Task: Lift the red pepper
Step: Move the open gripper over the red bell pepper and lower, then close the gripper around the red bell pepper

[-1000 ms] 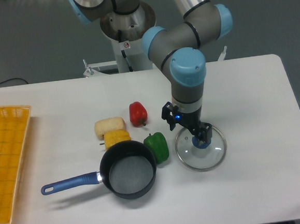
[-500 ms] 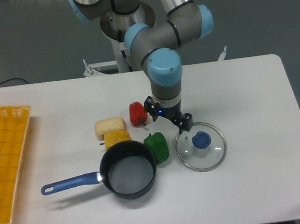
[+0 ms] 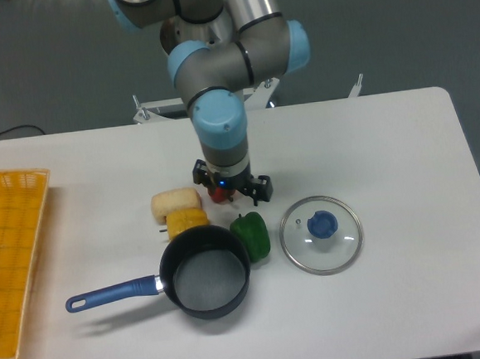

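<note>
- The gripper (image 3: pixel 227 190) hangs directly over the red pepper (image 3: pixel 218 194), hiding most of it.
- Jaws spread wide, straddling it on the worktop (image 3: pixel 387 151).

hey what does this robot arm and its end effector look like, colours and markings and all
The arm has silver-grey tubular links with light blue caps on the joints, rising from a metallic base. The end effector is small and black, with a tiny blue light glowing on its body. No readable markings show.
</note>
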You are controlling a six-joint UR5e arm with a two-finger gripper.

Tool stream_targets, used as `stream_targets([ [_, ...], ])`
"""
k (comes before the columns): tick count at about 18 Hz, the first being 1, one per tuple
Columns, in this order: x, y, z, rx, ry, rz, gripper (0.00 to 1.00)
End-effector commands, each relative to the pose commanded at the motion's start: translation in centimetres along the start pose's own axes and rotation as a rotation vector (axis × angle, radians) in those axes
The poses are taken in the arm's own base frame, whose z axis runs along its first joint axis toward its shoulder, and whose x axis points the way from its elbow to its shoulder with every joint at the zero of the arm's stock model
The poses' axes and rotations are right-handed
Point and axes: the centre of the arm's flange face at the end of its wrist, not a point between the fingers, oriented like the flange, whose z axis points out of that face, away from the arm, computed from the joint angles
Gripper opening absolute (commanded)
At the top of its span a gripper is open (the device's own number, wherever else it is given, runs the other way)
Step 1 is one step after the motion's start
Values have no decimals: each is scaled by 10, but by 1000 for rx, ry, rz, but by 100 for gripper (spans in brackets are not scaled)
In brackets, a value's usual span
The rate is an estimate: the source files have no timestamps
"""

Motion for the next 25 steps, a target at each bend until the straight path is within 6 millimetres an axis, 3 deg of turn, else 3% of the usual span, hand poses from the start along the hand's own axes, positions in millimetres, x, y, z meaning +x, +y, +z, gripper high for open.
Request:
stream_targets([
  [8, 14, 4, 3, -29, -19, 88, 100],
  [15, 29, 7, 17, -81, -38, 118, 100],
  [25, 29, 8, 34, -136, -57, 126, 100],
])
